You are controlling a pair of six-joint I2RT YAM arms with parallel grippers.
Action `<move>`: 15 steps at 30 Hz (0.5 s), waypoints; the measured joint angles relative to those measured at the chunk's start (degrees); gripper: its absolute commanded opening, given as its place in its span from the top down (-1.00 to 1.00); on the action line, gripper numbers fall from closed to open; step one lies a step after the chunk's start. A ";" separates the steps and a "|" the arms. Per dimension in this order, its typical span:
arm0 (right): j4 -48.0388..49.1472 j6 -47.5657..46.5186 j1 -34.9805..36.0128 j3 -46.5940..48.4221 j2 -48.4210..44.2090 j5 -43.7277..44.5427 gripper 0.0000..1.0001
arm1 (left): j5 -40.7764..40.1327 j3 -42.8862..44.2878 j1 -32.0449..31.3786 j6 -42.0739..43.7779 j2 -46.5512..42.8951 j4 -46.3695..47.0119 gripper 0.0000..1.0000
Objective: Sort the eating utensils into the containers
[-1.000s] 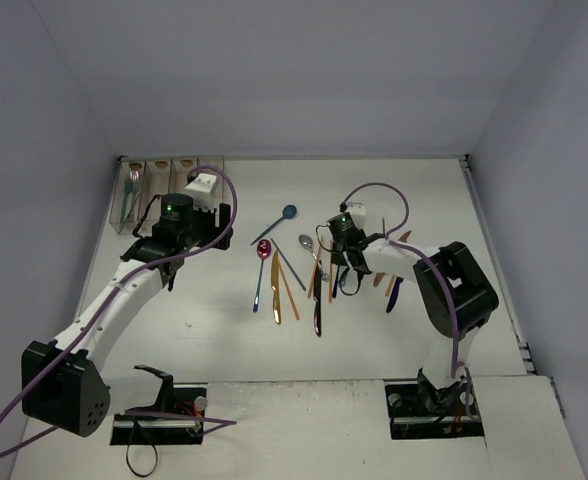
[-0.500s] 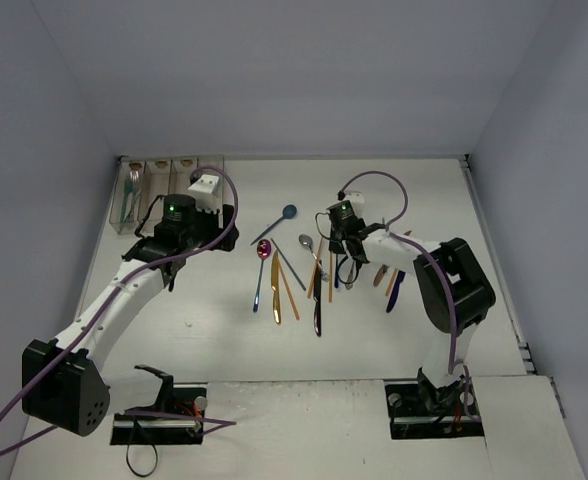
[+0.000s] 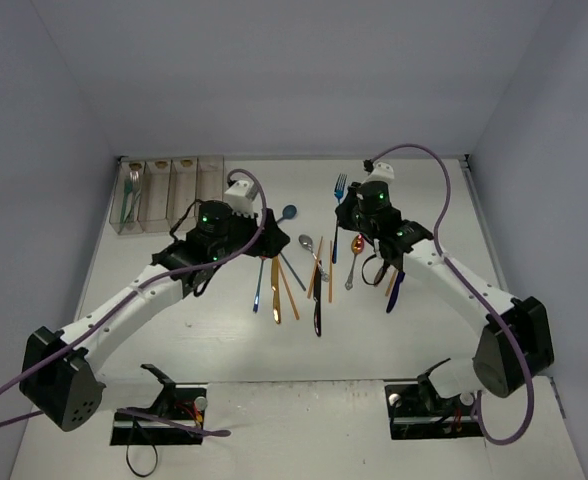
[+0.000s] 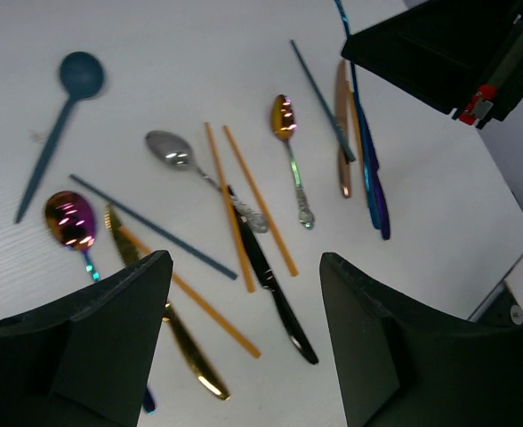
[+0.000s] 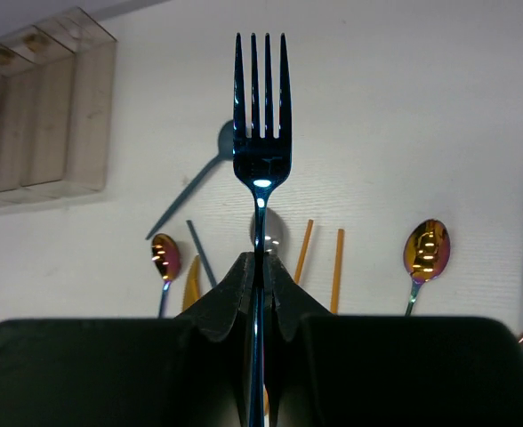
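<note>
My right gripper [image 5: 260, 277] is shut on the handle of a blue fork [image 5: 261, 107], held tines up above the table; from above the fork [image 3: 340, 184] hangs at my right gripper [image 3: 351, 214]. My left gripper [image 4: 244, 334] is open and empty, hovering over scattered utensils: a black knife [image 4: 275, 298], a gold knife [image 4: 177, 342], orange sticks [image 4: 230, 209], a silver spoon [image 4: 168, 149], a pink spoon [image 4: 70, 218] and a teal spoon [image 4: 76, 73]. From above, my left gripper [image 3: 257, 238] is at the pile's left edge. The containers [image 3: 171, 190] stand at the back left.
The leftmost bin [image 3: 132, 192] holds a few utensils. A gold spoon [image 3: 357, 244] and a dark blue knife [image 3: 394, 293] lie under the right arm. The right arm's body [image 4: 448, 49] fills the upper right of the left wrist view. Walls enclose the table.
My right gripper closed on the blue fork and lifted it off the table toward the back. My left arm swung right from beside the containers to the utensil pile.
</note>
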 measured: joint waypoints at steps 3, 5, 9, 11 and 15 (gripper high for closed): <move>-0.06 1.13 0.08 -1.10 -3.59 -1.17 1.00 | -0.16 2.98 -4.66 -0.83 3.70 1.72 -0.29; -0.14 1.96 0.24 -2.21 -5.44 -1.77 1.00 | -0.15 4.95 -6.87 -1.15 6.35 2.18 -0.29; -0.72 3.40 0.70 -4.32 -8.30 -2.46 1.00 | -0.06 8.48 -9.34 -1.90 11.06 3.36 -0.29; -0.76 3.73 0.77 -4.88 -9.16 -2.54 1.00 | 0.07 9.27 -10.10 -2.58 12.55 4.12 -0.29; -0.69 4.44 1.07 -5.66 -10.38 -2.63 1.00 | 0.55 10.73 -11.59 -3.95 15.33 5.02 -0.28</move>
